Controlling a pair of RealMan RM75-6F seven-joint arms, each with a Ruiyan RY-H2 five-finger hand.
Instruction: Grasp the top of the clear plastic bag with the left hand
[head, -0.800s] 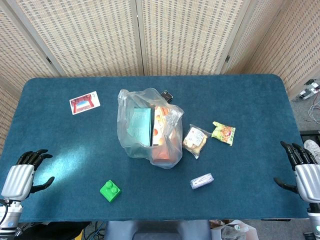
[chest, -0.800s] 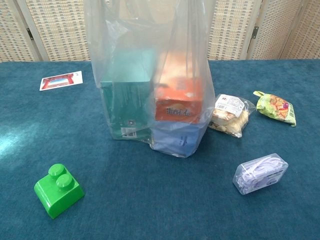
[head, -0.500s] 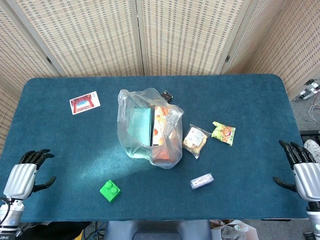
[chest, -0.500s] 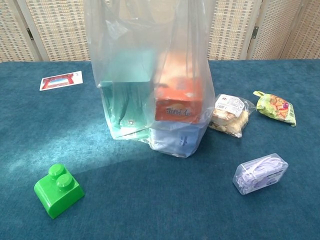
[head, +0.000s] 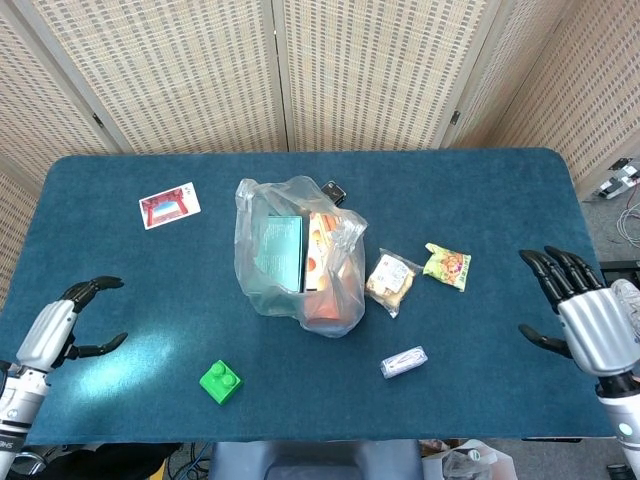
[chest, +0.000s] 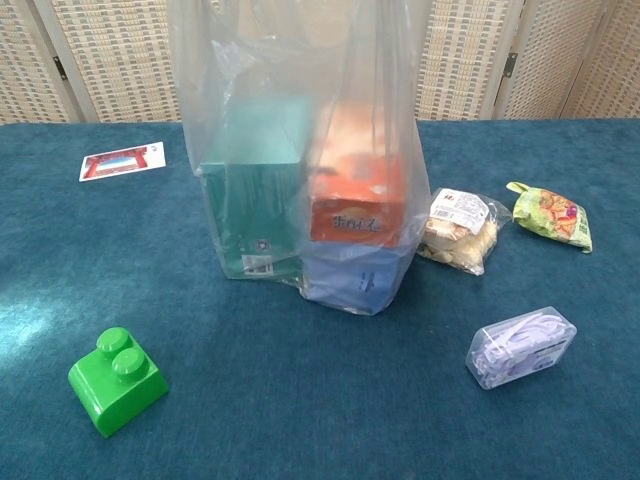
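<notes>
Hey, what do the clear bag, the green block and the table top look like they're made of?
Clear plastic bag: thin glossy plastic film, likely; it creases and the boxes show through. Green block: hard, smooth moulded plastic, by its studs and sheen. Table: blue matte cloth or felt-like covering, by its fuzzy texture; what is underneath cannot be told.

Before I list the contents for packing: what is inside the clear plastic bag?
Inside the clear plastic bag stand a teal box and an orange box on a pale blue pack. Anything behind them is hidden.
</notes>
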